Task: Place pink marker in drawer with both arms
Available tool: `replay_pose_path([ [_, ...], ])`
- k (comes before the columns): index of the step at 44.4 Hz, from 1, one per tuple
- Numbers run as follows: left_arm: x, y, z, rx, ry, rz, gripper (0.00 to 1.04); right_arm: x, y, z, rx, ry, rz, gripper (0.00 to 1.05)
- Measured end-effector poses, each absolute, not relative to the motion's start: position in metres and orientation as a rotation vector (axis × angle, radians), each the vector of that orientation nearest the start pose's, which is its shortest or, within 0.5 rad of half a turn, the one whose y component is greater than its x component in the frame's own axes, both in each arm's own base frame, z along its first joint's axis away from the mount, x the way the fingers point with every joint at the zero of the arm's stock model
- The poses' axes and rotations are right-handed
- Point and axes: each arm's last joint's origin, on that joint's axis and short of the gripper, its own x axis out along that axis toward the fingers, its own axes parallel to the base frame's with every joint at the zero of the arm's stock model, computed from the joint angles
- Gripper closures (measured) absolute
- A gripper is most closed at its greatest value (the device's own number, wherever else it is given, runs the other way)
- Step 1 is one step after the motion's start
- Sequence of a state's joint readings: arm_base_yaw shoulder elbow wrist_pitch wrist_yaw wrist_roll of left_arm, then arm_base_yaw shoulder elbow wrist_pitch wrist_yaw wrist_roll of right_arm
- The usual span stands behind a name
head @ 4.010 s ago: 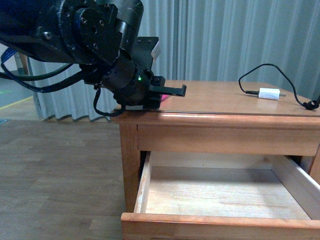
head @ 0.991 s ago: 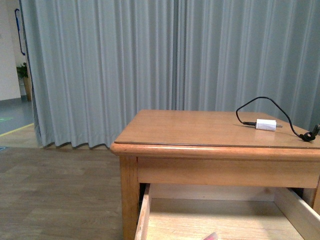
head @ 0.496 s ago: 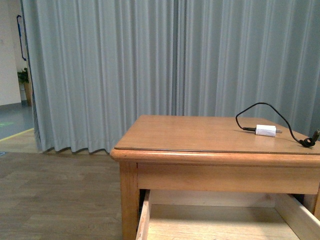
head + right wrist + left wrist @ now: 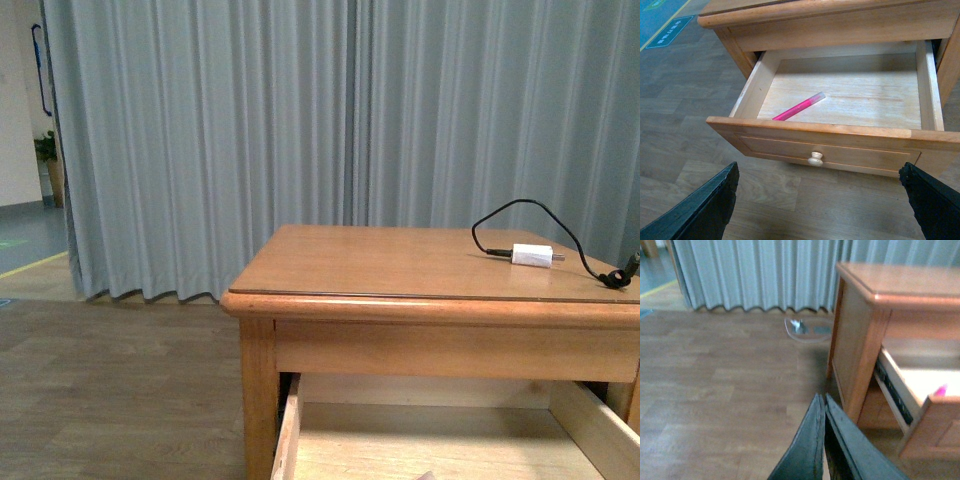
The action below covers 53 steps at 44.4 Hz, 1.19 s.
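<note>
The pink marker lies slantwise on the pale floor of the open drawer, near its left front corner. The left wrist view shows only the marker's pink tip above the drawer's front panel. My right gripper is open and wide, in front of the drawer's round knob and apart from it, with nothing between its fingers. My left gripper is shut and empty, low over the floor to the left of the cabinet. No arm shows in the front view, where just the back part of the drawer appears.
A white charger plug with a black cable lies at the right of the cabinet top. Grey curtains hang behind. A clear dish-like object sits on the wooden floor by the curtain.
Four seconds ago my left arm was at the cabinet top's left corner in the front view; it has left that view. Over the last second the front view shifted slightly up, then down.
</note>
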<state>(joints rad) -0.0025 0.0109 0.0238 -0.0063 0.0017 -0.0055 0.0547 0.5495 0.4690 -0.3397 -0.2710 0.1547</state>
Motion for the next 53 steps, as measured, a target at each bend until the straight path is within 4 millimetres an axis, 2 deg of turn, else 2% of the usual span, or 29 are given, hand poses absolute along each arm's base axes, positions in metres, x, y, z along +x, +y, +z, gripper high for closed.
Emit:
replay_pose_path([
  [13, 0.096, 0.000, 0.171, -0.005, -0.016, -0.002, 0.99, 0.131, 0.015, 0.242, 0.190, 0.433, 0.271, 0.08],
  [17, 0.096, 0.000, 0.171, -0.005, -0.016, -0.003, 0.85, 0.132, 0.018, 0.238, 0.127, 0.308, 0.099, 0.08],
  [19, 0.096, 0.000, 0.171, -0.005, -0.016, -0.003, 0.74, 0.133, 0.017, 0.237, 0.105, 0.299, 0.021, 0.08],
  [22, 0.096, 0.000, 0.171, -0.005, -0.016, -0.002, 0.60, 0.137, 0.015, 0.226, 0.088, 0.397, 0.025, 0.08],
  [26, 0.096, 0.000, 0.171, -0.005, -0.016, -0.003, 0.39, 0.151, 0.011, 0.204, 0.080, 0.550, 0.089, 0.08],
  [33, 0.096, 0.000, 0.171, -0.005, -0.016, -0.003, 0.05, 0.183, 0.001, 0.172, 0.027, 0.651, 0.113, 0.08],
  [39, 0.096, 0.000, 0.171, -0.004, -0.016, -0.003, 0.06, 0.209, -0.002, 0.131, -0.018, 0.634, 0.132, 0.08],
  [42, 0.096, 0.000, 0.171, -0.004, -0.016, -0.003, 0.06, 0.216, -0.003, 0.112, -0.014, 0.597, 0.145, 0.08],
  [53, 0.096, 0.000, 0.171, -0.004, -0.016, -0.003, 0.06, 0.236, -0.007, 0.070, -0.013, 0.440, 0.134, 0.08],
])
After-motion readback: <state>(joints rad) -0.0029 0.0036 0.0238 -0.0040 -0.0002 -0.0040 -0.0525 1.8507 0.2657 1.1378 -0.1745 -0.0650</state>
